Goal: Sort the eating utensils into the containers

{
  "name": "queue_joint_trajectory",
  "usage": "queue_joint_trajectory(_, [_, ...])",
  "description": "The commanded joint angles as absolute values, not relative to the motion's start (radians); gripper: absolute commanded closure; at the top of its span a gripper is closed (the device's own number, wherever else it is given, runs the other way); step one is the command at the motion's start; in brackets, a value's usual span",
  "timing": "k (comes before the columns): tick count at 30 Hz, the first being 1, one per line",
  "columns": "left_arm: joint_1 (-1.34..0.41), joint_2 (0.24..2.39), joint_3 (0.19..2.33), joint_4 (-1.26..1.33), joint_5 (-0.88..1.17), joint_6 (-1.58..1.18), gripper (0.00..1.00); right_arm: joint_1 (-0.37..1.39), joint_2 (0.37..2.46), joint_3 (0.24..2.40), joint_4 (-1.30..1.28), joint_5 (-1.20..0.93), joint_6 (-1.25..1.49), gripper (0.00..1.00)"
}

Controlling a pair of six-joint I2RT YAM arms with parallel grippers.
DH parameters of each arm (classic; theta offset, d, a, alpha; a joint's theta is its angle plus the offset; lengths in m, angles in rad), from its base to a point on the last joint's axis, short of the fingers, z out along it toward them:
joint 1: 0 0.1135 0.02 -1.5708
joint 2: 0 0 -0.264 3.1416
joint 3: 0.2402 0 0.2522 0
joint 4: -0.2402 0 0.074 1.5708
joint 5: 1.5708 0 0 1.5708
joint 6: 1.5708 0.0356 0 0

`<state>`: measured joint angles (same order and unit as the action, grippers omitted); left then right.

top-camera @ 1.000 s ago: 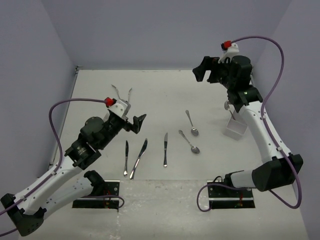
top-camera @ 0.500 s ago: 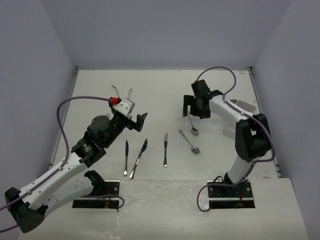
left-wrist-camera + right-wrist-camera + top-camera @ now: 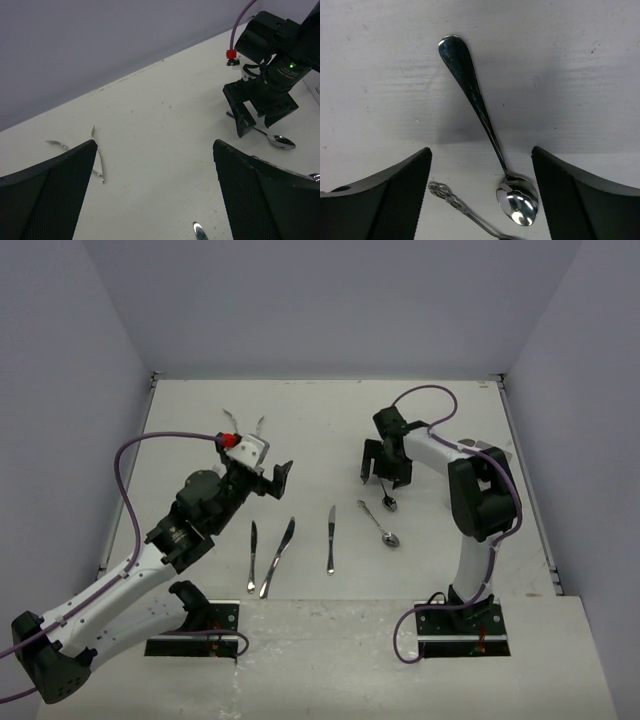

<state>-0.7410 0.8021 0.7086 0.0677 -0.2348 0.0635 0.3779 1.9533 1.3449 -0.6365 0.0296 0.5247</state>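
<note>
Two spoons lie right of centre, a plain one [image 3: 388,502] and an ornate-handled one [image 3: 381,526]. My right gripper [image 3: 384,471] hangs low and open just over the plain spoon [image 3: 481,112], whose bowl sits between the fingers [image 3: 580,200]. The ornate handle [image 3: 449,197] lies by the left finger. Three knives [image 3: 278,557] lie near the front and two forks [image 3: 245,424] at the back left. My left gripper [image 3: 272,481] is open above the table, holding nothing; its wrist view shows the forks [image 3: 98,159] and a knife tip [image 3: 199,231]. The right arm hides the container.
Grey walls close off the table at the back and on both sides. The right arm [image 3: 478,495] folds steeply over the right half of the table. Both arm bases [image 3: 196,630] sit at the near edge.
My right arm has swung down from high at the back right to just above the plain spoon, and its jaws have narrowed slightly. The left gripper has shifted only a little.
</note>
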Motion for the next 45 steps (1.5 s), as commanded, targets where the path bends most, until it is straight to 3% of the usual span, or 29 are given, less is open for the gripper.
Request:
queue_joint_trajectory(1, [-0.742,0.819,0.736,0.153,-0.317,0.064,0.00,0.388,1.968,1.361,-0.647,0.058,0.566,0.21])
queue_joint_trajectory(4, [-0.739,0.856,0.747,0.178,-0.379,0.049,0.00,0.397,1.983,1.351,-0.644,0.066,0.574,0.34])
queue_joint_trajectory(8, [-0.716,0.934,0.788,0.161,-0.428,0.009,0.00,0.416,1.993,1.333,-0.657,0.116,0.592,0.67])
queue_joint_trajectory(16, [-0.670,0.982,0.815,0.141,-0.433,-0.057,0.00,0.434,1.985,1.295,-0.687,0.141,0.572,1.00])
queue_joint_trajectory(24, [-0.624,0.974,0.805,0.130,-0.454,-0.095,0.00,0.446,1.829,1.344,-0.583,0.144,0.353,1.00])
queue_joint_trajectory(32, [-0.615,0.930,0.789,0.126,-0.479,-0.113,0.00,0.442,1.625,1.465,-0.512,0.239,-0.156,1.00])
queue_joint_trajectory(35, [-0.614,0.910,0.762,0.152,-0.498,-0.104,0.00,0.440,1.551,1.499,-0.474,0.261,-0.436,1.00])
queue_joint_trajectory(39, [-0.609,0.905,0.762,0.153,-0.503,-0.100,0.00,0.416,1.430,1.430,-0.413,0.200,-1.026,1.00])
queue_joint_trajectory(45, [-0.606,0.969,0.807,0.109,-0.497,-0.124,0.00,0.281,1.350,1.443,-0.520,0.175,-1.582,1.00])
